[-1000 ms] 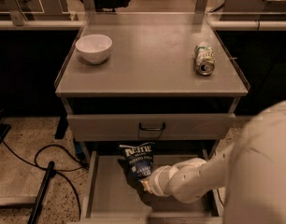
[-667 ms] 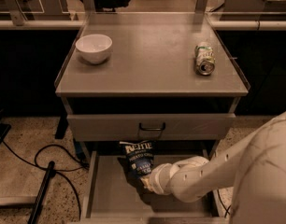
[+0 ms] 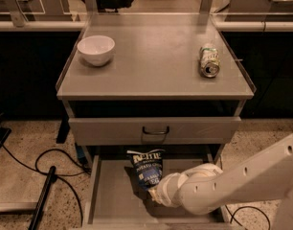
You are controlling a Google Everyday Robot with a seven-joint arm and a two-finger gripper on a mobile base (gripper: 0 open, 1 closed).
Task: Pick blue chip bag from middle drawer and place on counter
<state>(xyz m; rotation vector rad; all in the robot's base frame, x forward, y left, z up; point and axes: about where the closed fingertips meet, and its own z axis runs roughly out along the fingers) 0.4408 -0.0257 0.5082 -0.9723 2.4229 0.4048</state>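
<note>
The blue chip bag [image 3: 147,169] stands upright in the open middle drawer [image 3: 113,190], its white "Kettle" lettering facing me. My gripper [image 3: 149,193] reaches in from the lower right on a white arm. It is shut on the bag's lower edge, just above the drawer floor. The fingers are mostly hidden behind the bag and the white wrist. The counter [image 3: 151,66] is the grey top of the cabinet above.
A white bowl [image 3: 95,49] sits at the counter's back left and a green-and-silver can [image 3: 209,60] lies at its right. The closed upper drawer front with a black handle [image 3: 155,130] overhangs the bag. Black cables [image 3: 46,176] lie on the floor at left.
The bag and gripper have shifted slightly to the right inside the drawer. The big white arm segment at the right has dropped lower in the view.
</note>
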